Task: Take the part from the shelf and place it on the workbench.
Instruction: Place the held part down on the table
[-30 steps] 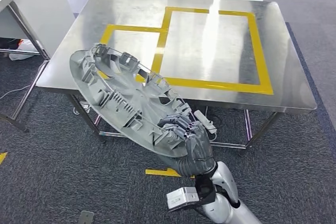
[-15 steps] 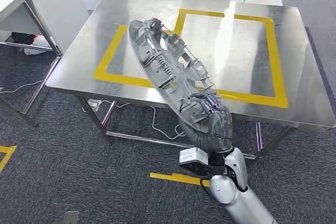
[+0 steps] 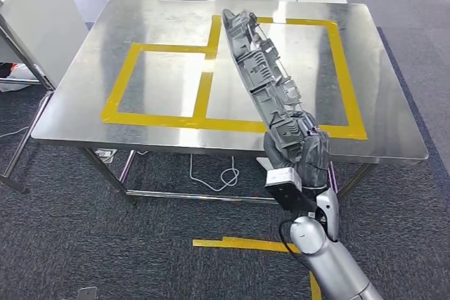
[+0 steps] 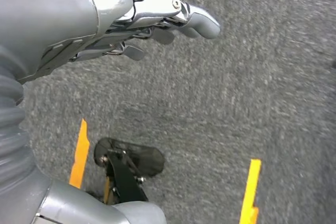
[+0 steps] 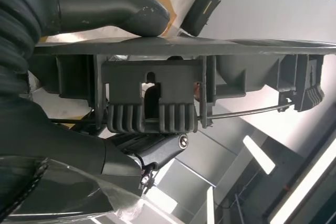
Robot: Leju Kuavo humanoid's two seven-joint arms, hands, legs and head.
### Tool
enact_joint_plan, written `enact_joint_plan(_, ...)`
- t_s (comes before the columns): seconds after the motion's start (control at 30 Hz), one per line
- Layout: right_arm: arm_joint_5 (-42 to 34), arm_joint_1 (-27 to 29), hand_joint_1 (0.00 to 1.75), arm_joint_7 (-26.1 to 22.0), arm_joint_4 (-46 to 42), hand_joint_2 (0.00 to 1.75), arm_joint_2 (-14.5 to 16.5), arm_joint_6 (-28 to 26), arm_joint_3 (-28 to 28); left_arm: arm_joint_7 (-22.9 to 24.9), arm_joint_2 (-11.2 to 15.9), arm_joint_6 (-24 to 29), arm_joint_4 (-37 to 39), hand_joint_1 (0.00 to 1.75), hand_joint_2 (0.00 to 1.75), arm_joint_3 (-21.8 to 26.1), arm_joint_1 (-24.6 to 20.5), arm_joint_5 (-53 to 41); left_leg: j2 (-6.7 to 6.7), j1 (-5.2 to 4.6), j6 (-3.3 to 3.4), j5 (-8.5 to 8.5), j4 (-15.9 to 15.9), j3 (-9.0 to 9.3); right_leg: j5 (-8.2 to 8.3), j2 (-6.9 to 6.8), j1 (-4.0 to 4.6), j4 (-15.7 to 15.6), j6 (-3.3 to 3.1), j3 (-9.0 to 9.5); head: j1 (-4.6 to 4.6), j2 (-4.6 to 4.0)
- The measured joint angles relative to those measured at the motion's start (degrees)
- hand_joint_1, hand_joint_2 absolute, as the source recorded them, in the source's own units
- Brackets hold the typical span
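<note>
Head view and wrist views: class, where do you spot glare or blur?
Head view: pale ceiling-light glare streaks the steel workbench behind the sharply rendered part. Left wrist view: the carpet smears with motion blur. Right wrist view: bright patches wash out the tabletop beyond the part.

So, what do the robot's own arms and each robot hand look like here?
The right arm is a smooth silver shell with a black cable near the wrist and a pale camera block. The right robot hand is dark grey with a ribbed cover. The left robot hand has a grey cover and silvery metal fingers.
</note>
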Motion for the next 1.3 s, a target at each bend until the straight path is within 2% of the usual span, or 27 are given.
enact_joint_plan(0.07,-0.5,0.0,1.75,0.0,0.4,1.75,0.0,0.0,-0.7,0.2,-0.1,0.1,0.0,0.0,1.75,0.0,0.0,0.0,1.11,0.17,0.64,-0.1,-0.9,0.88,-0.82,-1.46,0.19,1.2,0.54,-0.79,0.19,0.0)
enact_joint_plan(0.1,-0.6,-0.1,1.75,-0.1,0.6,1.75,0.0,0.0,-1.0,0.2,-0.1,0.1,-0.1,0.0,1.75,0.1,0.0,0.0,1.75,0.23,0.98,-0.19,-1.2,1.3,-1.86,-2.8,0.33,3.5,0.66,-2.15,0.33,0.0)
enact_joint_plan(0.13,-0.8,-0.2,1.75,-0.3,0.7,1.75,0.0,0.0,-1.1,0.2,0.0,0.1,-0.1,0.0,1.75,0.1,0.0,0.1,2.38,0.14,1.27,-0.41,-1.3,1.6,-3.18,-4.26,0.41,7.0,0.7,-4.13,0.44,0.0)
enact_joint_plan(0.2,-1.4,-0.3,1.75,-0.7,1.1,1.75,0.0,0.0,-1.4,0.3,0.1,0.3,-0.1,0.0,1.75,0.1,0.1,0.1,3.65,-0.08,1.6,-0.95,-1.3,2.06,-5.13,-5.43,0.43,14.1,0.76,-8.64,0.51,0.0)
enact_joint_plan(0.23,-1.8,-0.1,1.75,-0.9,1.3,1.75,0.0,0.0,-1.6,0.4,0.2,0.3,-0.1,0.0,1.75,0.2,0.1,0.1,4.26,-0.18,1.65,-1.28,-1.3,2.43,-4.75,-5.6,0.44,15.6,0.76,-9.89,0.51,0.0)
enact_joint_plan(0.27,-2.1,0.0,1.75,-1.0,1.5,1.75,0.0,0.1,-1.9,0.5,0.3,0.2,-0.1,0.0,1.75,0.2,0.2,0.1,4.82,-0.26,1.63,-1.65,-1.3,2.9,-3.21,-5.77,0.46,14.8,0.67,-9.98,0.53,0.0)
enact_joint_plan(0.33,-2.4,0.1,1.75,-1.1,1.9,1.75,0.0,0.1,-2.2,0.8,0.5,-0.1,-0.1,0.0,1.75,0.3,0.2,0.3,5.78,-0.39,1.43,-2.51,-1.3,4.07,1.53,-6.87,0.65,8.1,0.24,-7.34,0.53,0.0)
enact_joint_plan(0.37,-2.6,0.0,1.75,-1.3,2.0,1.75,0.0,0.2,-2.2,0.9,0.5,-0.3,-0.1,0.0,1.75,0.4,0.2,0.5,6.16,-0.56,1.18,-2.93,-1.2,4.46,3.13,-7.61,0.87,4.6,-0.03,-5.53,0.5,0.0)
enact_joint_plan(0.4,-2.6,-0.1,1.75,-1.4,2.1,1.75,0.1,0.3,-2.2,0.9,0.5,-0.2,-0.1,0.0,1.75,0.4,0.1,0.6,6.48,-0.7,0.9,-3.26,-1.1,4.68,3.84,-8.18,1.07,2.0,-0.28,-4.17,0.46,0.0)
enact_joint_plan(0.43,-2.6,-0.2,1.75,-1.6,2.2,1.75,0.1,0.5,-2.3,0.9,0.5,-0.1,-0.1,0.0,1.75,0.5,0.1,0.6,6.76,-0.81,0.61,-3.49,-1.1,4.79,3.81,-8.41,1.25,0.7,-0.48,-3.4,0.4,0.0)
enact_joint_plan(0.5,-2.5,-0.2,1.75,-1.8,2.3,1.75,0.2,0.7,-2.4,0.9,0.2,0.3,-0.1,0.0,1.75,0.5,-0.2,0.6,7.36,-0.87,0.1,-3.79,-1.1,4.96,3.27,-7.91,1.32,0.2,-0.9,-3.01,0.37,0.0)
enact_joint_plan(0.57,-2.1,-0.1,1.75,-1.8,2.4,1.75,0.2,0.8,-2.6,0.9,-0.1,0.4,-0.1,0.0,1.75,0.5,-0.4,0.6,6.73,-0.73,-0.49,-4.71,-0.1,4.76,3.06,-7.47,1.03,-0.1,-1.37,-2.6,0.34,0.0)
enact_joint_plan(0.63,-1.0,-0.2,1.75,-1.6,2.4,1.75,0.3,0.8,-2.7,0.8,-0.3,0.4,-0.1,0.0,1.75,0.5,-0.4,0.4,5.06,-0.45,-1.08,-7.2,5.1,2.18,2.82,-7.1,0.73,-0.3,-1.86,-2.05,0.27,0.0)
enact_joint_plan(0.7,0.4,-0.2,1.75,-1.3,2.4,1.75,0.4,0.9,-2.6,0.5,-0.5,0.4,-0.1,0.0,1.75,0.5,-0.2,0.0,4.21,-0.22,-1.45,-9.57,12.8,-2.17,2.38,-6.59,0.71,-0.3,-2.15,-1.55,0.26,0.0)
enact_joint_plan(0.73,1.1,-0.1,1.75,-1.1,2.4,1.75,0.4,1.0,-2.5,0.2,-0.6,0.5,-0.1,0.0,1.75,0.4,-0.2,-0.2,4.13,-0.15,-1.54,-9.52,15.0,-3.74,2.12,-6.29,0.72,-0.3,-2.16,-1.19,0.25,0.0)
enact_joint_plan(0.77,1.8,0.0,1.75,-0.8,2.4,1.75,0.4,1.1,-2.5,0.0,-0.8,0.6,-0.1,0.0,1.75,0.4,-0.2,-0.3,4.12,-0.1,-1.55,-8.24,15.0,-4.35,1.81,-6.0,0.71,-0.3,-2.1,-0.74,0.25,0.0)
enact_joint_plan(0.8,2.5,0.1,1.75,-0.5,2.4,1.75,0.4,1.2,-2.5,-0.2,-0.9,0.8,-0.1,0.0,1.75,0.4,-0.2,-0.4,4.11,-0.06,-1.48,-5.97,12.9,-3.95,1.48,-5.75,0.7,-0.3,-1.99,-0.2,0.25,0.0)
enact_joint_plan(0.83,3.2,0.2,1.75,-0.2,2.4,1.75,0.4,1.2,-2.4,-0.3,-1.1,1.1,-0.1,0.0,1.75,0.4,-0.2,-0.5,4.09,-0.03,-1.33,-3.15,9.3,-2.82,1.09,-5.54,0.69,-0.3,-1.83,0.38,0.25,0.0)
enact_joint_plan(0.87,3.8,0.3,1.75,0.0,2.3,1.75,0.5,1.3,-2.3,-0.5,-1.3,1.3,-0.1,0.0,1.75,0.4,-0.3,-0.6,4.01,-0.09,-1.16,-1.11,5.8,-1.53,0.72,-5.36,0.78,-0.3,-1.59,0.88,0.27,0.0)
enact_joint_plan(0.9,4.2,0.3,1.75,0.1,2.3,1.75,0.5,1.4,-2.2,-0.6,-1.5,1.4,-0.1,0.0,1.75,0.4,-0.4,-0.6,3.93,-0.15,-0.9,-0.05,2.8,-0.32,0.42,-5.17,0.86,-0.2,-1.3,1.14,0.27,0.0)
enact_joint_plan(0.93,4.6,0.3,1.75,0.2,2.3,1.75,0.6,1.4,-2.0,-0.6,-1.7,1.4,-0.1,0.0,1.75,0.4,-0.6,-0.6,3.86,-0.26,-0.66,0.17,1.1,0.4,0.23,-5.05,0.92,-0.2,-0.97,1.22,0.3,0.0)
enact_joint_plan(1.07,6.9,0.3,1.75,0.7,2.2,1.75,0.6,2.3,-1.4,-0.7,-2.3,1.4,-0.1,0.0,1.75,0.3,-0.9,-0.8,3.77,-0.2,0.65,-0.7,-0.3,1.22,-0.62,-5.24,0.86,0.1,0.35,0.76,0.41,0.0)
enact_joint_plan(1.13,8.5,0.1,1.75,1.1,2.2,1.75,0.6,2.7,-0.7,-0.7,-2.4,1.4,-0.1,0.0,1.75,0.3,-1.1,-0.9,3.77,0.0,1.29,-0.81,-0.7,1.63,-2.82,-5.54,0.84,4.7,0.68,-1.82,0.6,0.0)
enact_joint_plan(1.2,9.6,0.0,1.75,1.7,2.2,1.75,0.6,3.0,0.0,-0.6,-2.5,1.2,-0.1,0.0,1.75,0.3,-1.2,-0.9,3.76,-0.07,1.67,-1.11,-0.7,1.85,-5.37,-5.62,0.86,12.5,0.81,-6.45,0.7,0.0)
enact_joint_plan(1.23,9.9,0.0,1.75,1.9,2.2,1.75,0.6,3.0,0.4,-0.5,-2.5,1.2,-0.1,0.0,1.75,0.3,-1.2,-0.9,3.75,-0.1,1.76,-1.32,-0.6,2.07,-5.6,-5.62,0.86,15.3,0.86,-8.43,0.69,0.0)
enact_joint_plan(1.27,10.1,0.1,1.75,2.2,2.2,1.75,0.6,3.1,0.6,-0.5,-2.5,1.1,-0.1,0.0,1.75,0.3,-1.1,-0.9,3.73,-0.12,1.79,-1.6,-0.6,2.39,-4.7,-5.63,0.87,16.1,0.86,-9.49,0.72,0.0)
enact_joint_plan(1.3,10.2,0.1,1.75,2.4,2.2,1.75,0.6,3.1,0.8,-0.4,-2.5,1.1,-0.1,0.0,1.75,0.3,-1.1,-0.9,3.69,-0.12,1.74,-1.93,-0.6,2.84,-2.63,-5.67,0.86,14.6,0.78,-9.45,0.72,0.0)
